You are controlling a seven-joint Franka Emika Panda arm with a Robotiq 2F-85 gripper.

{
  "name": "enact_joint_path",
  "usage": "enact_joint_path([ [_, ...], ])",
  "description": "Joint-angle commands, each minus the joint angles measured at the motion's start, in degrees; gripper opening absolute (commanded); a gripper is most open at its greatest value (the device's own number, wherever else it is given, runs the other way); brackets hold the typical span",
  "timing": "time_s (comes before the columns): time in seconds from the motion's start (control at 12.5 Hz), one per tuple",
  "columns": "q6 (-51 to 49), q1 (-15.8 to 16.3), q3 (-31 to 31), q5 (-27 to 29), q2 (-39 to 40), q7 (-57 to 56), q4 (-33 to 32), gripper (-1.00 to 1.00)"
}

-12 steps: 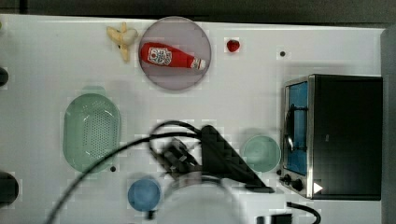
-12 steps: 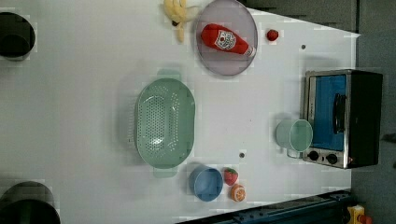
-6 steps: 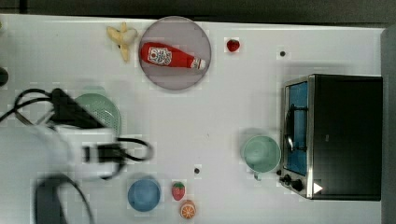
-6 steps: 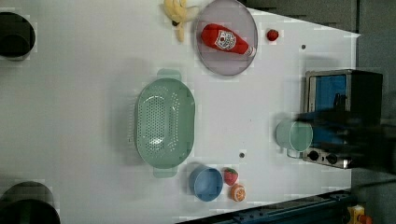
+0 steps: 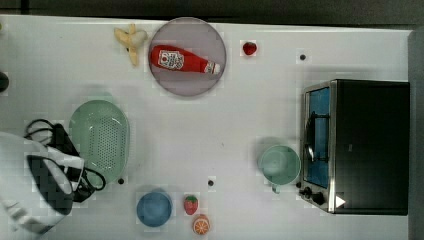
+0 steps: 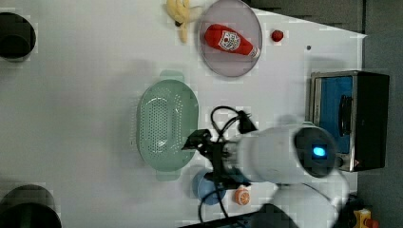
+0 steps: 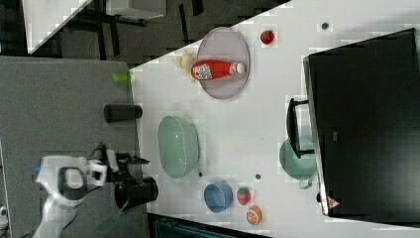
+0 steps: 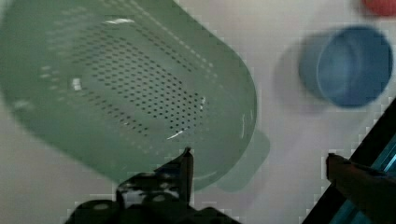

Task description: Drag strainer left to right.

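The strainer [image 5: 100,140] is a pale mint-green oval colander dotted with tiny holes, lying at the top view's left. It also shows in the left view [image 6: 166,124] and the right view [image 7: 178,146]. In the wrist view the strainer [image 8: 126,84] lies below my gripper [image 8: 258,156], which is open, its fingers [image 8: 184,168] wide apart over the strainer's end rim and tab, holding nothing. In the left view my gripper [image 6: 197,142] hangs at the strainer's right rim. My arm [image 5: 45,185] covers the strainer's lower left edge in the top view.
A blue bowl [image 5: 154,208], a strawberry [image 5: 190,204] and an orange half [image 5: 201,224] lie near the front edge. A mint cup [image 5: 279,165] stands by the toaster oven [image 5: 360,145]. A plate [image 5: 172,80] with a ketchup bottle [image 5: 182,60] and a banana [image 5: 131,41] lie at the back.
In the top view my arm has swung from the middle front to the left, beside the strainer. In the left view it has come in from the right. The strainer has not moved.
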Motion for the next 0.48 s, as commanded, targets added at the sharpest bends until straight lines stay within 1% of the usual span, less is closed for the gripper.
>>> enact_joint_path([
  [0.08,9.0,-3.1,-1.6,-0.4,1.0,18.9,-1.3,1.00],
  [0.32,18.3,-3.1,-2.4,-1.2,7.6,24.9,-3.1,1.00],
  [0.48,24.2,-3.0,-2.9,-3.8,11.2,25.3,-4.3,1.00],
])
